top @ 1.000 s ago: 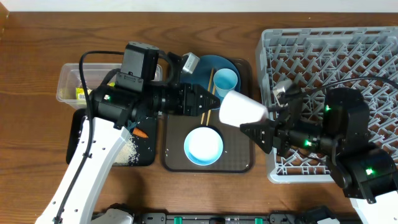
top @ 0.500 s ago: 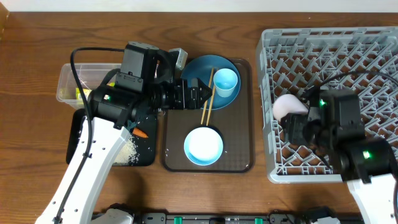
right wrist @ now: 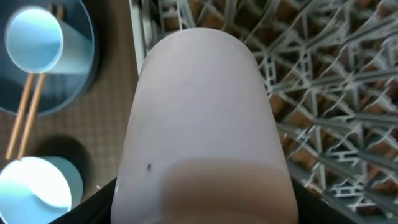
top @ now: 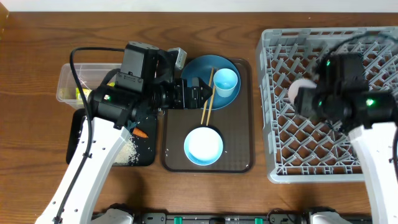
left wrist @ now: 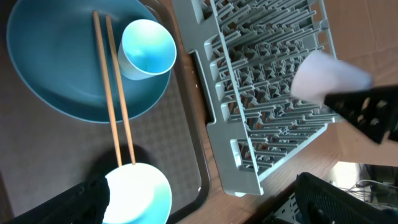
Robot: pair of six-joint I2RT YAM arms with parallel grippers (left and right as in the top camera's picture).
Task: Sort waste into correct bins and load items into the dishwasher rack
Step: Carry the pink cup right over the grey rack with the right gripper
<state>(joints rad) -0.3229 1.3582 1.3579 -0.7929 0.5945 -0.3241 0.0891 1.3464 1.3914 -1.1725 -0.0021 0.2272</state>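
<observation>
- The dishwasher rack (top: 280, 50) fills the desk's right side. Loading it looks like the step in hand.
- The brown tray (top: 239, 146) carries the dark blue plate (top: 194, 70) and the light blue bowl (top: 203, 145), both still to be loaded.
- The pink cup (top: 302, 89) is clamped in the right gripper (top: 309, 96) fingers, above the rack's left part and seemingly not seated. The next move calls for lowering it between pegs, then releasing.
- The light blue cup (top: 226, 81) sits on the plate.
- The chopsticks (top: 206, 104) lie across the plate's rim. The left gripper (top: 207, 96) hovers just beside them, fingers spread wide and empty.
</observation>
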